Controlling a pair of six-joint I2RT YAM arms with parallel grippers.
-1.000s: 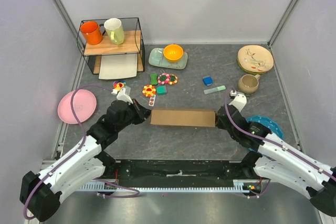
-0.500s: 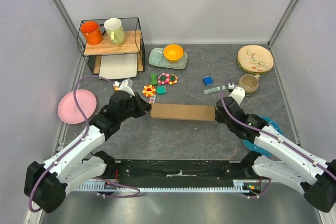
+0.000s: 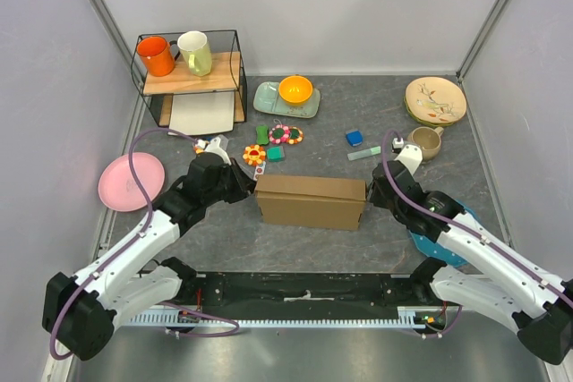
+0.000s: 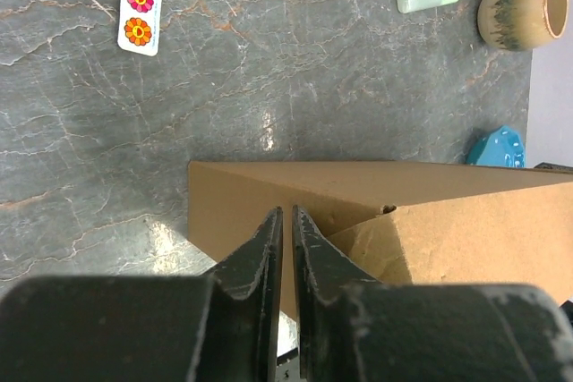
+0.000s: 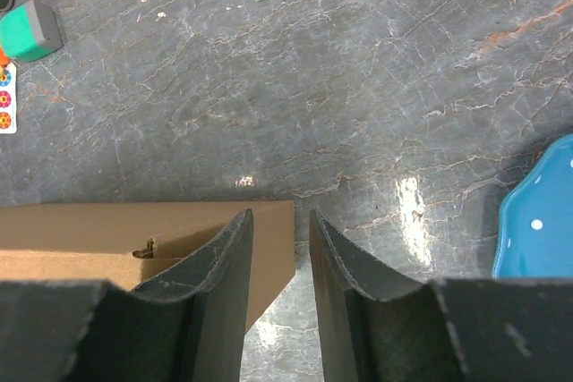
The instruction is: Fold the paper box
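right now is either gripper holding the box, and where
Right gripper holds nothing: its jaws stand apart over the right end of the box. Left gripper is almost shut at the left end; whether it pinches cardboard cannot be told.

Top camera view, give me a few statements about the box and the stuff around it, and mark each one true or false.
The box lies between the left gripper and the right gripper. True.
The orange bowl sits on the box. False: it sits on the green tray.
An orange mug and a cream mug stand on the shelf. True.
The right gripper is shut. False: its jaws stand apart.
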